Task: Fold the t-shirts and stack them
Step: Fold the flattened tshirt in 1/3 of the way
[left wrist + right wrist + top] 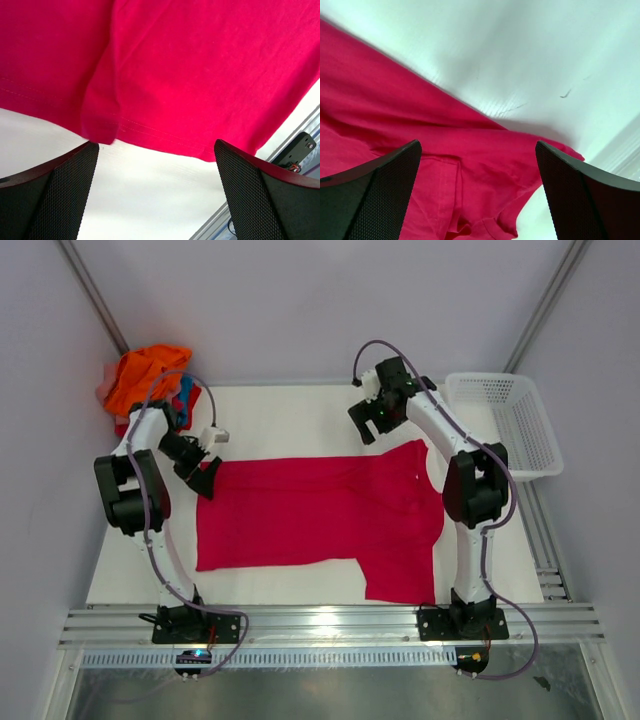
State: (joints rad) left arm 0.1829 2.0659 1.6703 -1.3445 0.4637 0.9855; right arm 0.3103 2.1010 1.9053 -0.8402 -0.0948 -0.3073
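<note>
A white table (pixel 300 412) fills the floor of a pale-walled cell, with your 2 arms bolted at its 6 o'clock edge. The crimson shirt (pixel 320 515) lies spread flat across the middle, hem toward 9 o'clock and neck end toward 3 o'clock. 1 sleeve reaches toward 5 o'clock and the other toward 1 o'clock.

Your left gripper (pixel 204 476) sits at the hem's far corner, near 9 o'clock. Its jaws are spread wide with nothing between them. From the left wrist you see the stitched hem (pixel 165 137) just ahead of the fingers (pixel 65 195), with a narrow fold running into it.

Your right gripper (pixel 372 422) hangs at 1 o'clock over the far sleeve, jaws likewise spread wide and holding nothing. It does not touch the cloth.

A pile (pixel 150 375) of other shirts, orange on top, sits at the 10 o'clock corner. A mesh basket (pixel 505 420) stands at 2 o'clock.
</note>
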